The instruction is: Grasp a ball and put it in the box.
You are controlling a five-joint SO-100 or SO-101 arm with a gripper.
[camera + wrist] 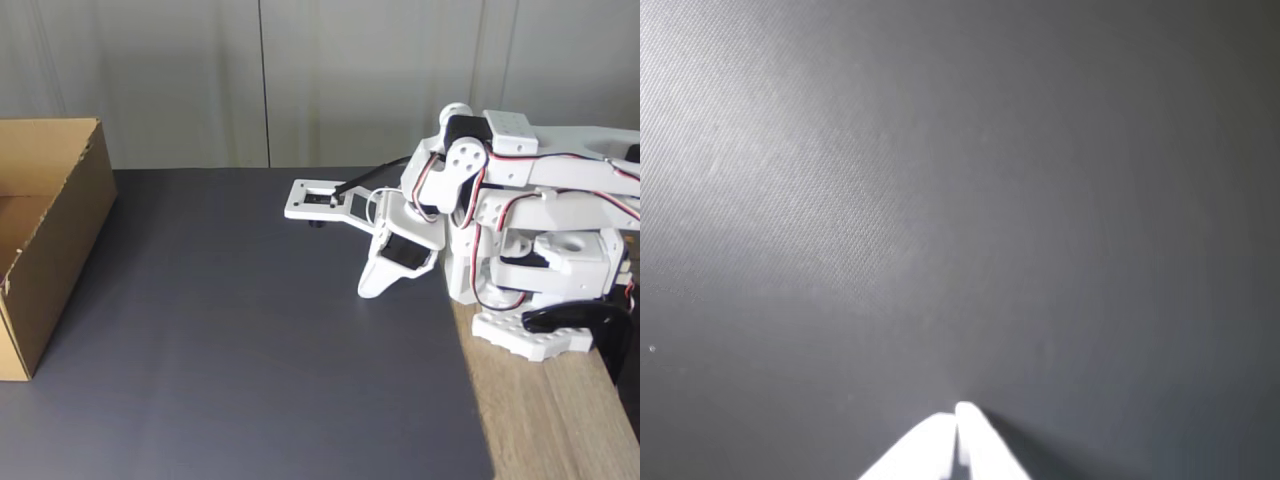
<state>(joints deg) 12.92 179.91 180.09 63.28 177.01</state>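
Locating the ball comes first: neither view lets its direction from the jaws be judged. The box (45,240) sits at the left edge of the fixed view, well apart from the gripper (370,290), folded at centre right. In the wrist view the gripper (958,415) tips meet, holding nothing, over the dark mat (940,200).

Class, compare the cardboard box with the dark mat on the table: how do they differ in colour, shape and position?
The box is brown; the mat is dark grey. The box stands tall with an open top; the mat lies flat. The box sits at the fixed view's left edge; the mat spreads across the middle. Both look plain and unprinted.
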